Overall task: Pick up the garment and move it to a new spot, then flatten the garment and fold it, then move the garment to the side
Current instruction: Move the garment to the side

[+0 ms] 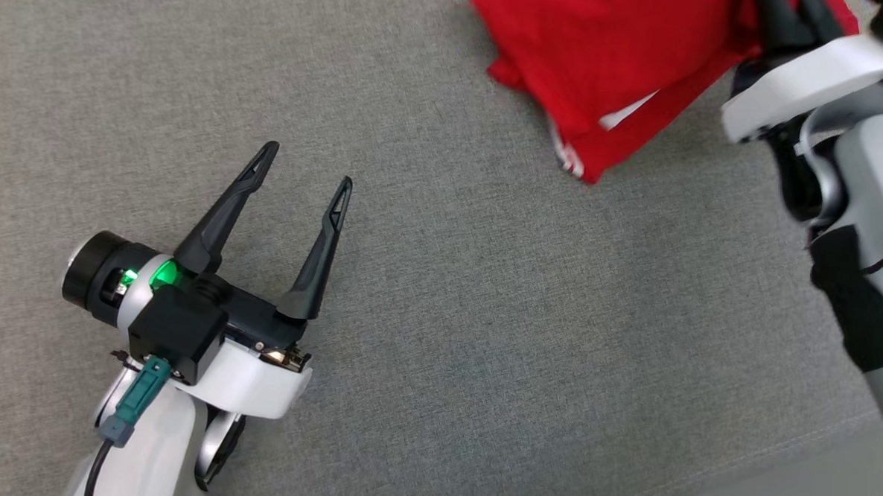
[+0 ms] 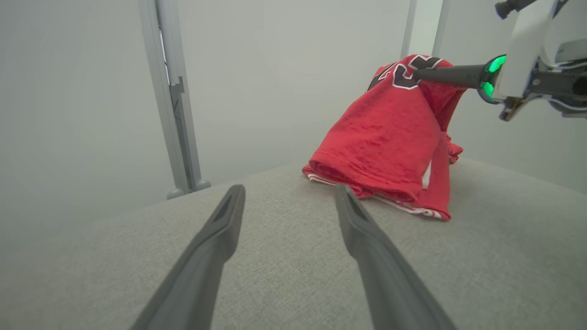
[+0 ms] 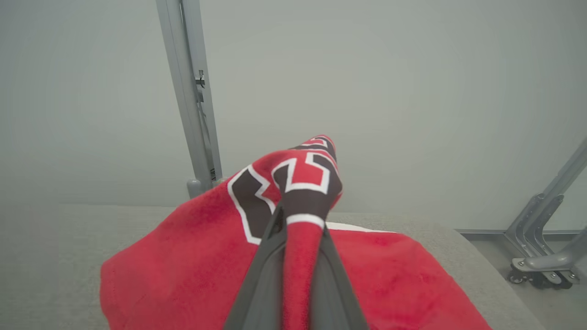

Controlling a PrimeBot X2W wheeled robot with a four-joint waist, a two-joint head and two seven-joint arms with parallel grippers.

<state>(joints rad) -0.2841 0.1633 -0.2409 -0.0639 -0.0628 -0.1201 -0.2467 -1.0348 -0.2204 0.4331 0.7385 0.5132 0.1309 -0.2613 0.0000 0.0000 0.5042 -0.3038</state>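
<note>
On the grey cushion [image 1: 446, 315], head view: the left gripper [image 1: 309, 164] sits at the near left, low over the fabric, fingers spread apart with nothing between them. The garment [image 1: 606, 69], red with a white-edged hem, is at the far right. One part lies bunched on the cushion, and the rest rises toward the right gripper [image 1: 794, 21], whose dark fingers enter the cloth at the top edge. The two grippers are well apart.

Left wrist view: the left fingers point across bare cushion toward the garment, which is beyond their tips and to the right. The right gripper reaches in from the right and is clamped on the garment's top. The cloth hangs from that point like a tent, with its lower edge resting on the cushion. A grey metal post [image 2: 172, 91] stands at the far left.

Right wrist view: the right fingers are closed on a pinched fold bearing black, white-outlined lettering. The remaining cloth spreads below. Metal frame legs [image 3: 545, 247] stand at the right.
</note>
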